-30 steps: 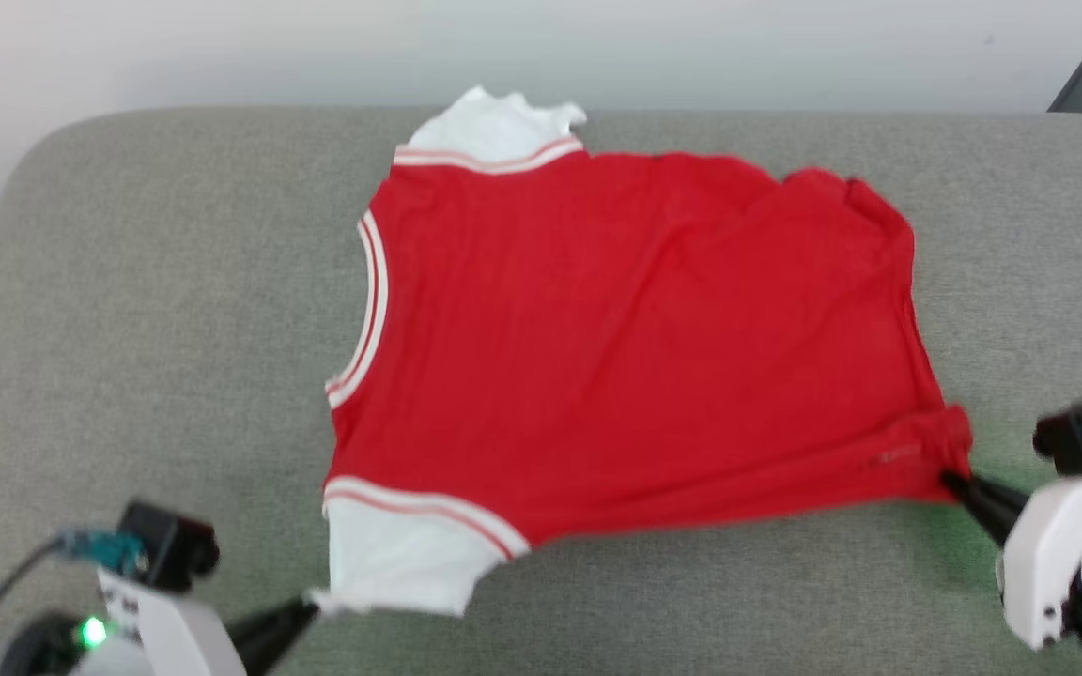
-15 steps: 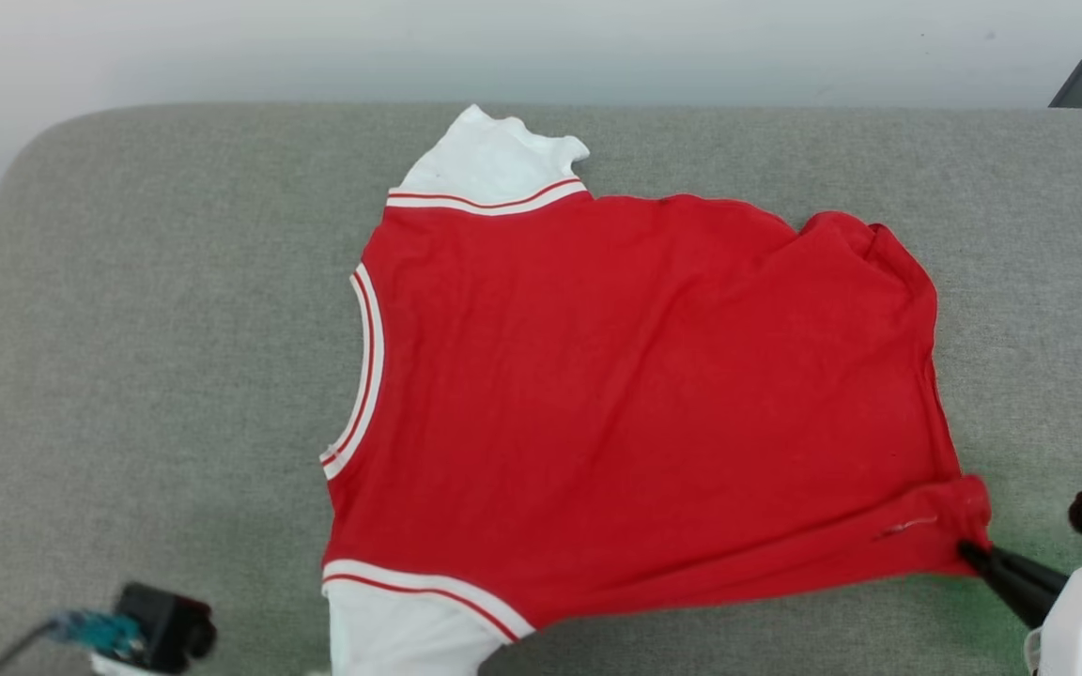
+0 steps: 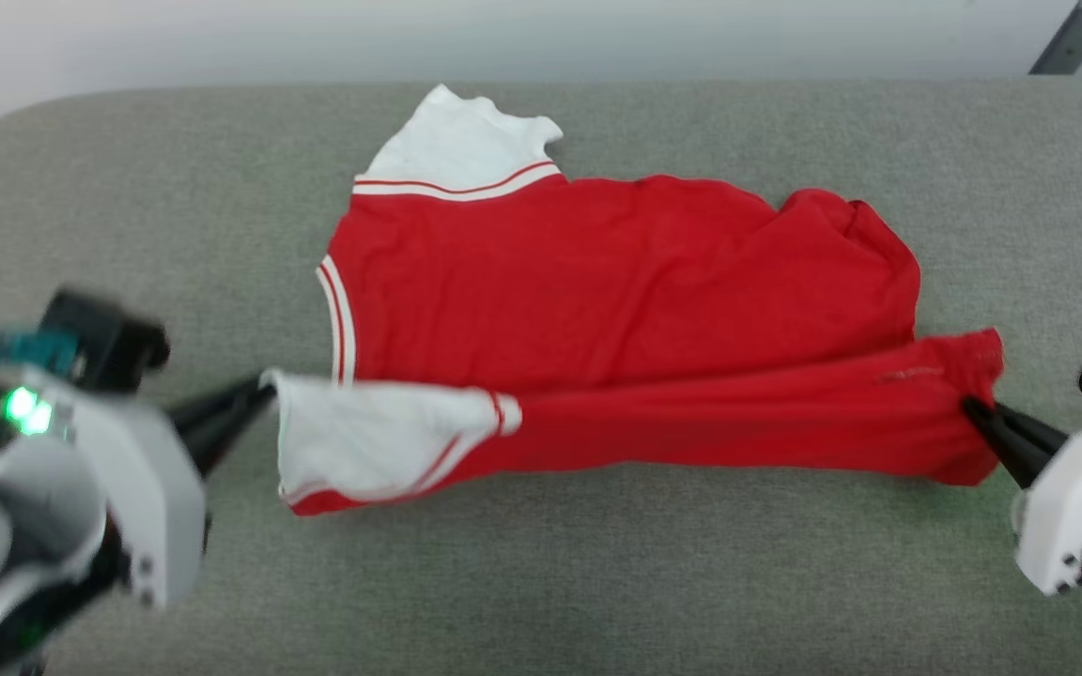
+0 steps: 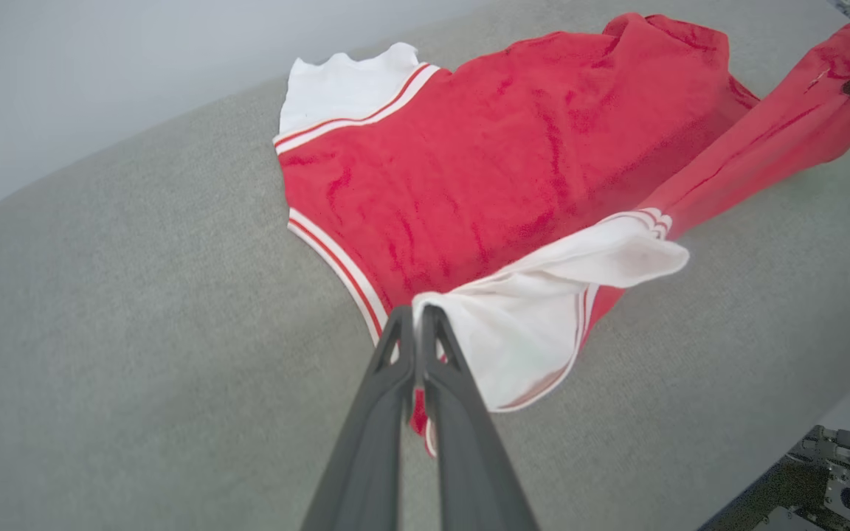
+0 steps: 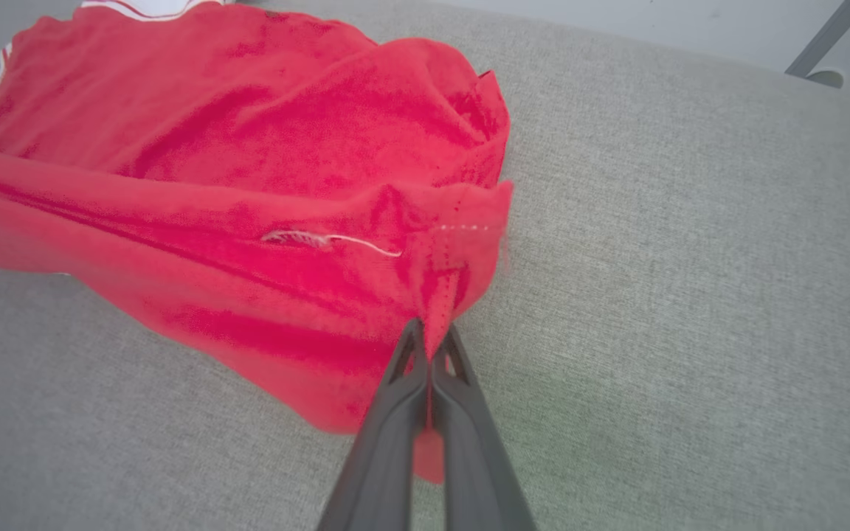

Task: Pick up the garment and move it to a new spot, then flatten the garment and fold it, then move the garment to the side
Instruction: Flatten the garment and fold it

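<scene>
Red jersey T-shirt point(image 3: 616, 282), white sleeves, on grey fabric table point(image 3: 597, 582): left jaws pinch near sleeve point(image 3: 372, 441), right jaws pinch hem corner point(image 3: 968, 371). Carry both over, left higher, to shirt's middle.

Garment point(image 3: 616, 282): one red jersey out there, and that's the lot for clothing.
White sleeves: two, the far sleeve point(image 3: 456, 141) and the near sleeve point(image 3: 363, 437).
Grippers: two, the left gripper point(image 3: 264, 388) and the right gripper point(image 3: 968, 406).
Dark fingers point(image 4: 381, 413): four, two per gripper.
Grey padded surface point(image 3: 128, 235): one.
Grey strut point(image 3: 1062, 38): one.
</scene>
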Available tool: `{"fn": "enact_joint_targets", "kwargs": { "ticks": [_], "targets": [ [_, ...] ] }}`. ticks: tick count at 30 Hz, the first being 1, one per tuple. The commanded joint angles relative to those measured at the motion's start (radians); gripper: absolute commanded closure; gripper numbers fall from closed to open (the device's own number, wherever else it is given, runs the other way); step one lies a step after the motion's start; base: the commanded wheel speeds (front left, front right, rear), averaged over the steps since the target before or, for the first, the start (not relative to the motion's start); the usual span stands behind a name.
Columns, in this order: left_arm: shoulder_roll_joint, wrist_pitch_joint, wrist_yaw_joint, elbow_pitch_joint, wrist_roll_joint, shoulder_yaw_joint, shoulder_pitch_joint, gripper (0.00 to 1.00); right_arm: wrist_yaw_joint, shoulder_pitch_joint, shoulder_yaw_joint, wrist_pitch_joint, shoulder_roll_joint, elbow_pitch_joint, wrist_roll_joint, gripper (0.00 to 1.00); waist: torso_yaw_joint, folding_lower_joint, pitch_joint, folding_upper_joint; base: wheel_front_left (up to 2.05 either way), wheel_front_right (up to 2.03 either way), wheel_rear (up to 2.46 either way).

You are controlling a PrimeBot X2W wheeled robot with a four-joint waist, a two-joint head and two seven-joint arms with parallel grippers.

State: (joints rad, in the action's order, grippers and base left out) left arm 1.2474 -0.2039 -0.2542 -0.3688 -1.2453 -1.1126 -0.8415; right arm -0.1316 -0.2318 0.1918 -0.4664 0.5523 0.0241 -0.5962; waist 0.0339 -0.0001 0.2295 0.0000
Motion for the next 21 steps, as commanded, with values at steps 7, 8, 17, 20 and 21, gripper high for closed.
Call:
{"fn": "enact_joint_targets", "kwargs": {
  "ticks": [7,8,17,20,21],
  "targets": [
    [-0.203,-0.094,0.181,0.356,0.04,-0.016,-0.136,1.0,0.002,-0.158,0.056,-0.045,-0.075,-0.157,0.066,1.0,-0.031,0.0001,0.039,0.0,0.0,0.0,0.0],
    [-0.227,-0.1,0.203,0.4,0.04,-0.022,-0.142,1.0,0.002,-0.174,0.064,-0.055,-0.083,-0.181,0.069,1.0,-0.034,0.0001,0.043,0.0,0.0,0.0,0.0],
    [-0.386,-0.137,0.32,0.712,-0.003,-0.063,-0.143,1.0,0.002,-0.262,0.124,-0.093,-0.122,-0.299,0.066,1.0,-0.044,0.0001,0.062,0.0,0.0,0.0,0.0],
    [-0.43,-0.159,0.344,0.799,-0.028,-0.071,-0.139,1.0,0.002,-0.287,0.144,-0.105,-0.133,-0.324,0.059,1.0,-0.047,0.0001,0.068,0.0,0.0,0.0,0.0],
    [-0.442,-0.168,0.35,0.821,-0.037,-0.074,-0.139,1.0,0.002,-0.293,0.15,-0.109,-0.133,-0.334,0.056,1.0,-0.047,0.0001,0.069,0.0,0.0,0.0,0.0]
  ]
}}
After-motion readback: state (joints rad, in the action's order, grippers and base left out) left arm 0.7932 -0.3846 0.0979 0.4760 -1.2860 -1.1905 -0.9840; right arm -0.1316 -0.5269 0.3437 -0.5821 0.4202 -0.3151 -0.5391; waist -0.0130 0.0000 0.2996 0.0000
